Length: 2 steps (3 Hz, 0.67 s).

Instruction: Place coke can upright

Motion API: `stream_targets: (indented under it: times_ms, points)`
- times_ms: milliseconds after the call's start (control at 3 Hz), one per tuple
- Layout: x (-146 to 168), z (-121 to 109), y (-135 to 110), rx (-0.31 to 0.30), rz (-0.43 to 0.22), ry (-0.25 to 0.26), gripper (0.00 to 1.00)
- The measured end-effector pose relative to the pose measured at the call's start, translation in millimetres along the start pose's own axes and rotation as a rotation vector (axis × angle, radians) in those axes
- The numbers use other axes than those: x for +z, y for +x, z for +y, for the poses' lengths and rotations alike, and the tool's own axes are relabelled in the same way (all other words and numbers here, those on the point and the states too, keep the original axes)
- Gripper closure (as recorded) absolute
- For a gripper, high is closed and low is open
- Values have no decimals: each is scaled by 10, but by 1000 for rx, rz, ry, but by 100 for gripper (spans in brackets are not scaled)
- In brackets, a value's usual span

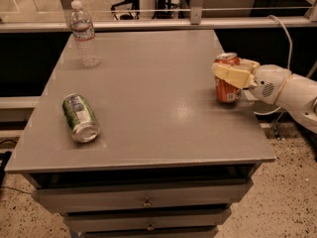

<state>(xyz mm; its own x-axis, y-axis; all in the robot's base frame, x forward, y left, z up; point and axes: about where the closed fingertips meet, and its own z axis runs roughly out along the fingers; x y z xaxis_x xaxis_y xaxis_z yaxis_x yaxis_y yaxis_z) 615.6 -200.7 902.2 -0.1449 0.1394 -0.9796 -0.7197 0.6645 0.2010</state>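
Note:
The coke can (227, 89) is orange-red with a silver top and a small white label panel. It stands upright on the grey table (148, 98) near its right edge. My gripper (231, 74) reaches in from the right, its cream fingers (233, 76) wrapped around the can's upper half. The can's base appears to rest on the tabletop. The white arm (290, 90) extends off the table's right side.
A green-and-silver can (80, 118) lies on its side at the table's front left. A clear plastic water bottle (85, 34) stands upright at the back left. Drawers (146, 202) sit below the tabletop. A railing and a cable run behind the table.

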Motion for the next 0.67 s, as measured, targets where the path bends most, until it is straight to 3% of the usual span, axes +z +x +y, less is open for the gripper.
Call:
stream_targets:
  times_ms: [333,667]
  points:
    - [-85,16,40,14,-11,-21,84]
    - [-97,20,35,17,-14,-23,61]
